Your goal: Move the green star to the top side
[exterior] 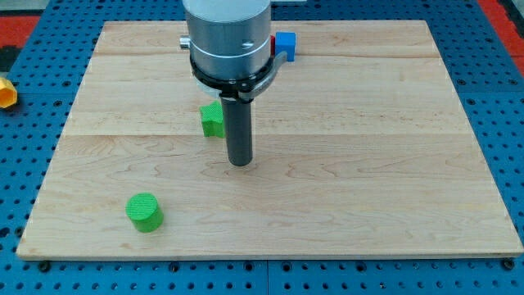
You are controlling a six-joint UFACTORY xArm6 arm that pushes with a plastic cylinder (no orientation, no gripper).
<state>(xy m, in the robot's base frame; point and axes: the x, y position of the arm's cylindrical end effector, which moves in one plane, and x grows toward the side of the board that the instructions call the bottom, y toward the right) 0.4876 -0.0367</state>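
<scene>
My tip (pixel 240 162) rested on the tabletop (pixel 368 205); no pincer was fitted, so nothing was pinched. The green star (pixel 212 120) lay just up-left of it, partly hidden by the rod.

pale matt wooden board (pixel 393 188), dark matt rod (pixel 239 131) under a brushed metal housing (pixel 228 33)

We are counting five blocks in all. Two are showing green: one green cylinder (pixel 145 212) in the lower left of the frame, and one green block (pixel 212 120) left of centre, partly hidden, its shape not clear. One blue block (pixel 285 45) is sitting at the upper centre, with one red block mostly hidden just left of it. One yellow block (pixel 6 92) is peeking in at the left edge, off the one wooden board (pixel 393 164).
</scene>
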